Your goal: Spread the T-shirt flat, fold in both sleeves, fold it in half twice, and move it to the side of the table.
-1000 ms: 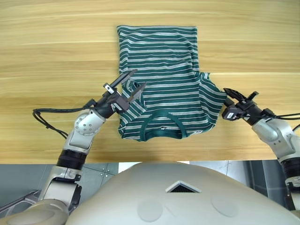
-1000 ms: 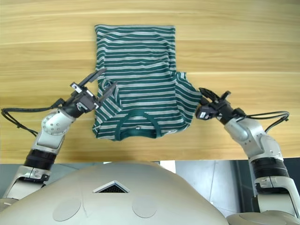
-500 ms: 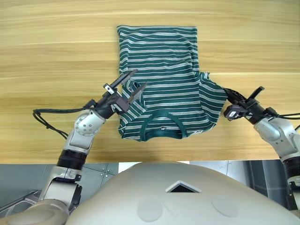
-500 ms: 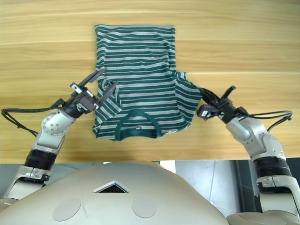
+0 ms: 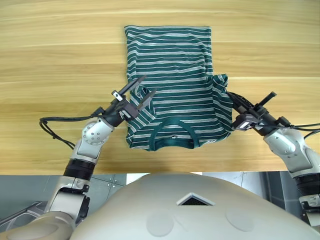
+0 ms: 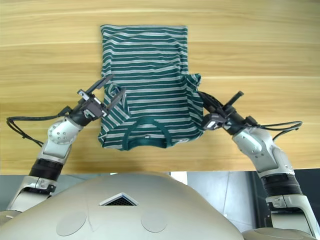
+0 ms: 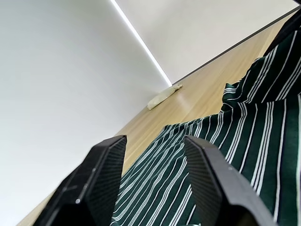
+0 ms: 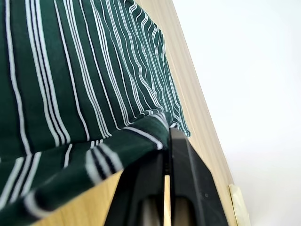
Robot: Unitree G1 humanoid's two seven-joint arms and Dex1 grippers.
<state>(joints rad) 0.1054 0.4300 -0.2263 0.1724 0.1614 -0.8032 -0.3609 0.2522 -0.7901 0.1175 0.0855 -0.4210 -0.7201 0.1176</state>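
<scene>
The right gripper (image 8: 167, 141) pinches the sleeve (image 5: 220, 82) of the green striped T-shirt (image 5: 172, 70) between closed fingers, holding its hem off the wooden table (image 5: 60, 50) (apparently ready to fold it inward). The left gripper (image 5: 148, 84), fingers spread, hovers above the opposite shoulder. The shirt lies flat between both fingertips. No writing is legible.

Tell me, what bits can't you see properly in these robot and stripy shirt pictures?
- Left wrist view: the small pale thing far off on the table is too small to identify.
- Head views: the left gripper covers part of the T-shirt's edge.
- Right wrist view: the T-shirt drapes over the right gripper's tip.
</scene>
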